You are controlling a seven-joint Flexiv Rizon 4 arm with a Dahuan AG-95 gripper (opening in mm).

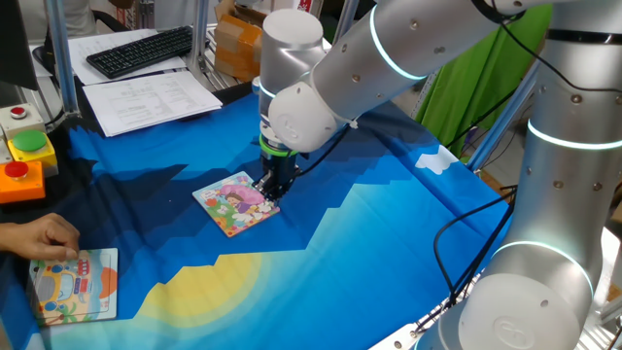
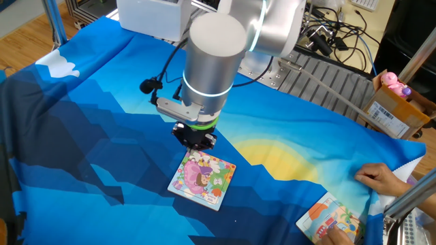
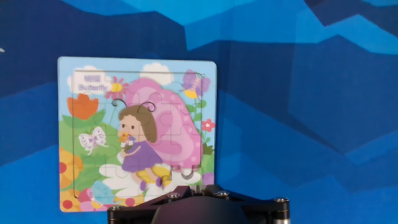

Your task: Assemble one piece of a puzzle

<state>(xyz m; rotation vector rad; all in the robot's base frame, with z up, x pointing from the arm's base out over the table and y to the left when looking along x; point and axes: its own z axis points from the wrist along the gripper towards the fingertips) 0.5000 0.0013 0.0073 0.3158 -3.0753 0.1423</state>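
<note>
The puzzle (image 1: 233, 204) (image 2: 202, 180) (image 3: 137, 124) is a small square board with a pink and green cartoon picture. It lies flat on the blue cloth near the table's middle. My gripper (image 1: 267, 187) (image 2: 194, 143) (image 3: 196, 188) points straight down at the puzzle's edge, low over it or touching it. Its fingers are pressed together, shut. In the hand view the picture looks whole up to the black gripper body. The piece cannot be made out apart from the board; whatever lies under the fingertips is hidden.
A similar-sized board with a pale blue and orange picture (image 1: 76, 284) (image 2: 330, 219) lies at a table corner under a person's hand (image 1: 39, 236) (image 2: 378, 178). A button box (image 1: 24, 156), papers (image 1: 151, 97) and a keyboard (image 1: 141, 51) sit beyond the cloth.
</note>
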